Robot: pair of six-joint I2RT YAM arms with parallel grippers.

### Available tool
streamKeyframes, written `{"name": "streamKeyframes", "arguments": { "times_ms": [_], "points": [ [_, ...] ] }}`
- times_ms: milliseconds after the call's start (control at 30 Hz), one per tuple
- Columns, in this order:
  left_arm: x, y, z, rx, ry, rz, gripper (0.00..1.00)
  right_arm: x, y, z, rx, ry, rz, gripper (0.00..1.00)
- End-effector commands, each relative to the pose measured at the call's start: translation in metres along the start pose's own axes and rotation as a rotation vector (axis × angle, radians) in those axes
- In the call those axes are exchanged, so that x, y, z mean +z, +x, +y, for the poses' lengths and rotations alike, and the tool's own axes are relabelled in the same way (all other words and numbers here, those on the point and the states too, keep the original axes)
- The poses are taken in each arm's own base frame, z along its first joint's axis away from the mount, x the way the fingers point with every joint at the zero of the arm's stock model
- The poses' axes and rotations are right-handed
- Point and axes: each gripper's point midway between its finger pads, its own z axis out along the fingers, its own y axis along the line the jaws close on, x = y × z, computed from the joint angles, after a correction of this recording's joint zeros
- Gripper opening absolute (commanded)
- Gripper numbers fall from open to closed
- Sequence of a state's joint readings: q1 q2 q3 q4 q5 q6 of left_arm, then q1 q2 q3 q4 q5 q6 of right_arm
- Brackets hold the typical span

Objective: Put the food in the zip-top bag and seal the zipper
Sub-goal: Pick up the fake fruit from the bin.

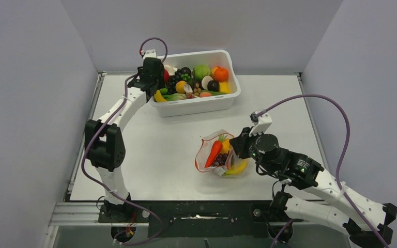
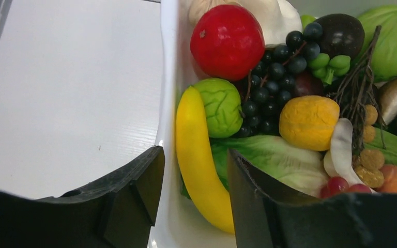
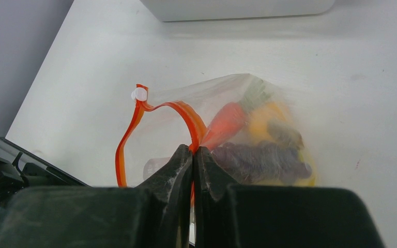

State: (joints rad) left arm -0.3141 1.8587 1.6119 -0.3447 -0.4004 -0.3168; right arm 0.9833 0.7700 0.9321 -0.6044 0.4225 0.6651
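The zip-top bag (image 1: 218,155) lies mid-table with its mouth gaping. Through the plastic I see a red-orange piece (image 3: 227,121), dark purple grapes (image 3: 261,160), something orange-yellow (image 3: 261,119) and a banana (image 1: 238,167). My right gripper (image 3: 193,150) is shut on the orange-red zipper (image 3: 134,124) at the right rim of the mouth. My left gripper (image 2: 195,170) hangs open over the left end of the white tub (image 2: 168,103). One finger is outside the tub wall and the other inside. A yellow banana (image 2: 196,155) and the wall lie between the jaws.
The tub (image 1: 196,106) at the back holds several more toy pieces: a red apple (image 2: 227,41), dark grapes (image 2: 269,88), green lettuce (image 2: 279,160) and a yellow lump (image 2: 308,121). Grey walls close in the table on three sides.
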Motion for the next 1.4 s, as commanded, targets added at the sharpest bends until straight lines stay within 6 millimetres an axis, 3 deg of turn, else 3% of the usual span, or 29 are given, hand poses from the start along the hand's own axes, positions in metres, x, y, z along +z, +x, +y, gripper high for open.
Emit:
{"name": "streamKeyframes", "arguments": {
  "times_ms": [0,200,467,767,900,1067,1233,1367],
  "points": [
    [0.009,-0.027,0.008,0.06,-0.073,-0.029,0.48,-0.01,-0.034,0.014,0.036,-0.048,-0.093,0.0],
    [0.029,-0.03,0.003,0.096,-0.097,-0.023,0.42,-0.01,-0.031,0.009,0.037,-0.027,-0.09,0.0],
    [0.052,-0.018,-0.008,0.109,-0.085,0.025,0.37,-0.013,-0.029,0.004,0.048,-0.016,-0.098,0.0],
    [0.059,-0.004,-0.013,0.092,-0.065,0.069,0.38,-0.013,-0.028,0.002,0.04,-0.007,-0.1,0.0],
    [0.054,0.0,-0.034,0.06,0.037,0.094,0.39,-0.012,-0.029,0.003,0.039,-0.008,-0.102,0.0],
    [0.035,-0.019,-0.049,0.019,0.11,0.043,0.39,-0.012,-0.028,0.002,0.038,-0.007,-0.1,0.0],
    [0.014,-0.04,-0.035,-0.039,0.067,-0.031,0.41,-0.011,-0.025,0.002,0.039,-0.005,-0.095,0.0],
    [0.008,-0.034,-0.011,-0.092,-0.017,-0.026,0.45,-0.008,-0.024,0.002,0.038,-0.005,-0.095,0.0]
  ]
}}
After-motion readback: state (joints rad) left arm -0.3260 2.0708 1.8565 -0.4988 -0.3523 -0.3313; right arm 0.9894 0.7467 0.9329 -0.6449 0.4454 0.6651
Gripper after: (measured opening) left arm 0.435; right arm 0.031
